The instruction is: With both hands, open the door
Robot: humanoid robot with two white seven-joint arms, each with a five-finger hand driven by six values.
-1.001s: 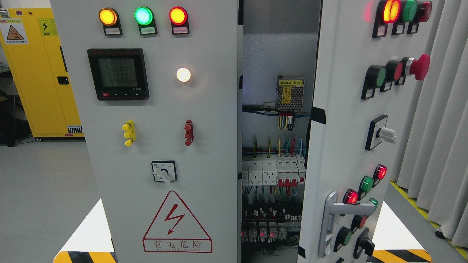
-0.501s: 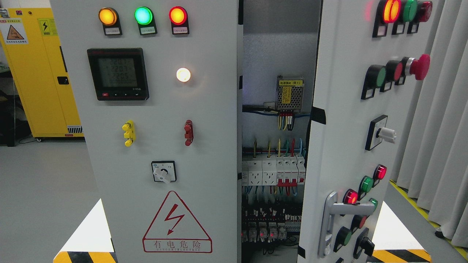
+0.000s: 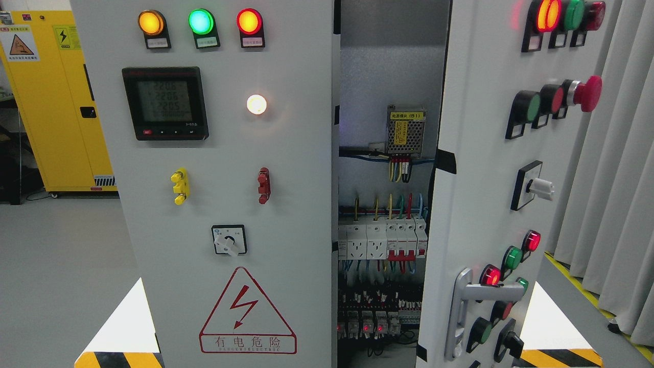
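Right door [image 3: 480,168] swung ajar at the picture's right, handle [image 3: 467,312] low on it, breakers [image 3: 380,240] exposed between it and left door [image 3: 225,153], neither hand in view.

Yellow safety cabinet [image 3: 56,102] at far left, warning labels [image 3: 20,43] near its top, black latch on its door edge. Grey floor [image 3: 61,245] in front of it. Grey pleated curtain [image 3: 618,179] along right edge, hanging to floor. Yellow floor line [image 3: 587,291] at curtain's foot. Black-and-yellow hazard stripes [image 3: 562,356] at both lower corners, white triangular patches above them.
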